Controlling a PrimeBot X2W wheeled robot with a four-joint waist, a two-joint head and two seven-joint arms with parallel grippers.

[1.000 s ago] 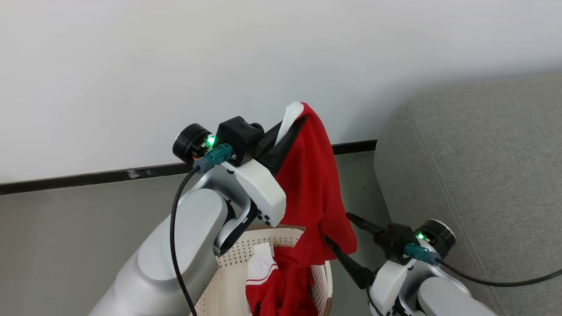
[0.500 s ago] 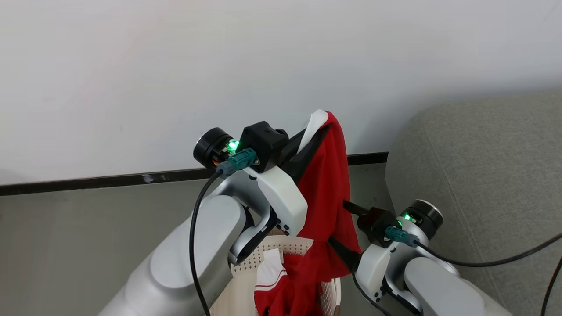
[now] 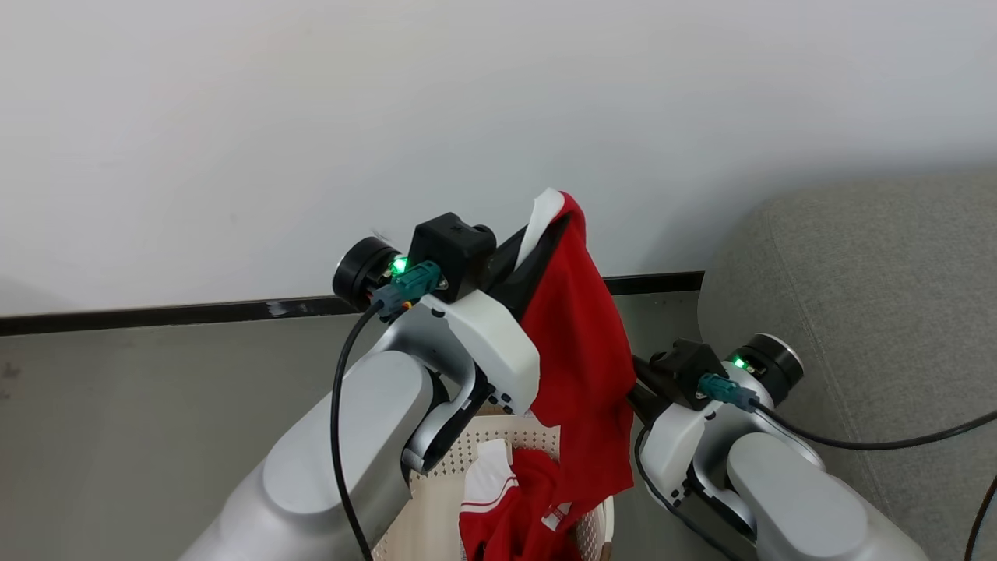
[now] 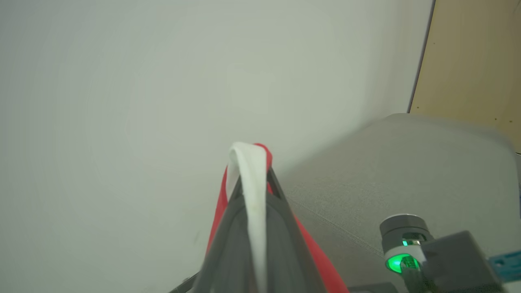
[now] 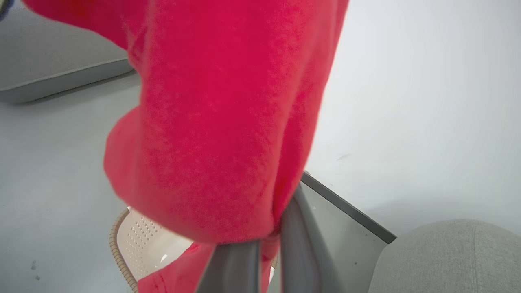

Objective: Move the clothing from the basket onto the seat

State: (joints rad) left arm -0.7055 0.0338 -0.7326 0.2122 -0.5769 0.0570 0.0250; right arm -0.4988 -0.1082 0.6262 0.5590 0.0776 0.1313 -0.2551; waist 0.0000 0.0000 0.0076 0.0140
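One piece of the clothing (image 3: pixel 580 366), bright red with a white panel, hangs high above the basket (image 3: pixel 498 436). My left gripper (image 4: pixel 254 181) is shut on its top fold. My right gripper (image 5: pixel 276 228) is shut on the lower part of the same hanging garment (image 5: pixel 224 122), and in the head view the cloth hides its fingertips. A second red garment (image 3: pixel 506 514) with a white striped cuff lies in the basket. The grey seat (image 3: pixel 857 312) is to the right, just past my right wrist (image 3: pixel 685 366).
A white wall with a dark baseboard (image 3: pixel 156 315) runs behind the basket, above the grey floor (image 3: pixel 117 421). My right arm's cable (image 3: pixel 896 436) trails over the seat. A tan panel (image 4: pixel 472 61) stands beyond the seat in the left wrist view.
My right gripper has risen to the hanging garment and shut on its lower part. The left gripper still holds the top. The head camera has shifted slightly.
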